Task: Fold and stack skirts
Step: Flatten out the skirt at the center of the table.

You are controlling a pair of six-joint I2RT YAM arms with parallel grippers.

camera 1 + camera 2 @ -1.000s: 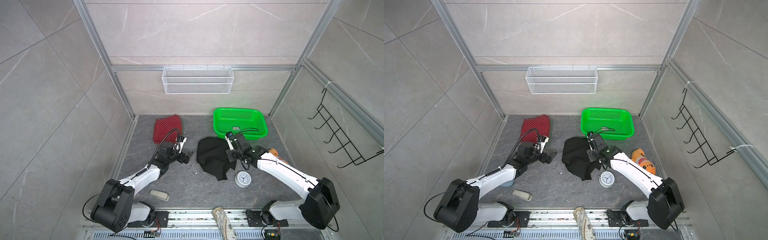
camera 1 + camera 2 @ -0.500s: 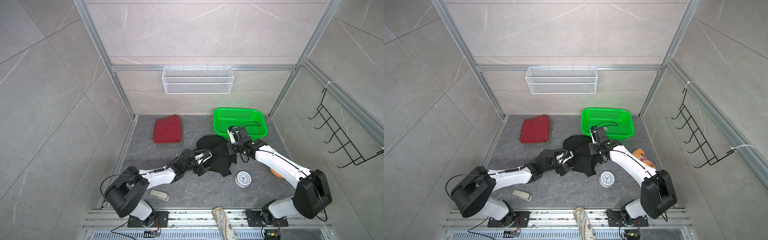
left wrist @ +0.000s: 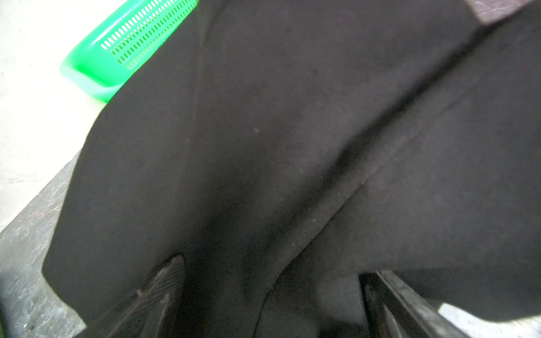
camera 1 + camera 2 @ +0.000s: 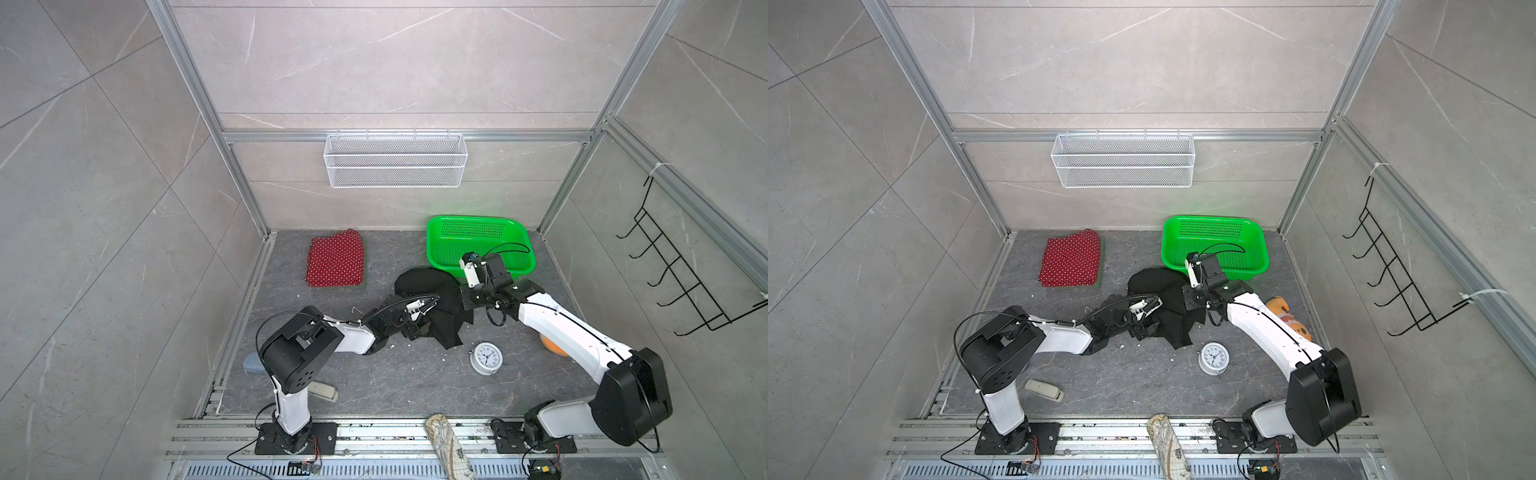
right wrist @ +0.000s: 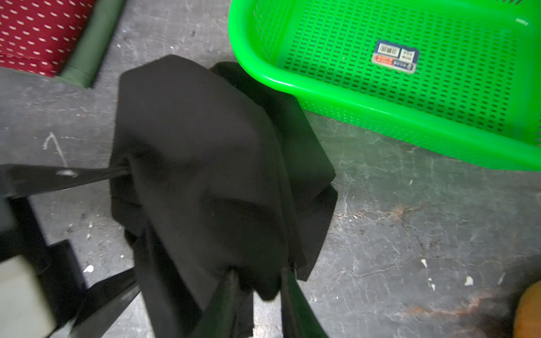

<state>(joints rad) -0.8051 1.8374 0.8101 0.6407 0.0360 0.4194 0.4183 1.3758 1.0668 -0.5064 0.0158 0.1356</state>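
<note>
The black skirt (image 4: 432, 299) (image 4: 1167, 303) lies crumpled mid-floor in front of the green basket. My left gripper (image 4: 419, 324) (image 3: 272, 278) is low at its front-left edge, open wide, with black cloth (image 3: 263, 146) lying between its fingers (image 3: 164, 286). My right gripper (image 4: 468, 302) (image 5: 257, 281) is at the skirt's right side, its jaws parted, with a loose fold of the black skirt (image 5: 205, 146) between the fingertips. The red polka-dot skirt (image 4: 336, 259) (image 5: 35, 32) lies folded at the back left on the olive green skirt (image 5: 90, 49), of which only an edge shows.
The green basket (image 4: 478, 219) stands at the back right, touching the black skirt. A white alarm clock (image 4: 486, 357) lies front of centre. An orange plush toy (image 4: 1287, 318) lies under my right arm. A beige remote (image 4: 324, 390) and a patterned cloth roll (image 4: 449, 449) lie near the front rail.
My left arm swung from the red skirt across to the black skirt's front-left edge. My right gripper shifted toward the basket, and its jaws have parted from shut.
</note>
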